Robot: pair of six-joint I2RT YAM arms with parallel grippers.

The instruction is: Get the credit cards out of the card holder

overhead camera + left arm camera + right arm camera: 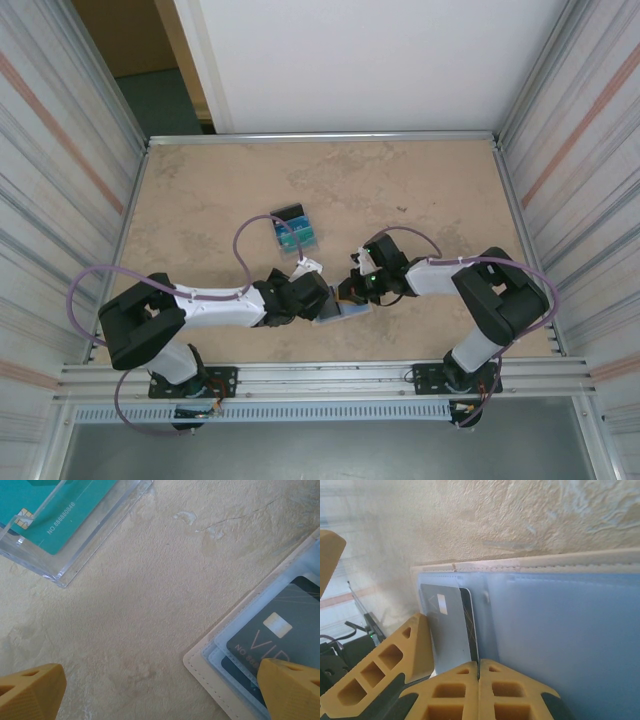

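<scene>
Finding: the card holder lies open on the table, between the two grippers and at about 6 o'clock from the clear tray, where a teal card already rests.

Left gripper: spread wide, holding nothing. One finger hangs over the card holder's corner at 4 o'clock in the left wrist view; the other is over bare table.

Right gripper: fingertips pressed together at the near end of the black card, which is seated in its pocket. Whether they pinch its edge cannot be told.

Governing relation: in the right wrist view the black card runs lengthwise from 6 to 12 o'clock, directly ahead of the closed tips. In my judgement the right arm is nearer, and the card should come out along that axis.
</scene>
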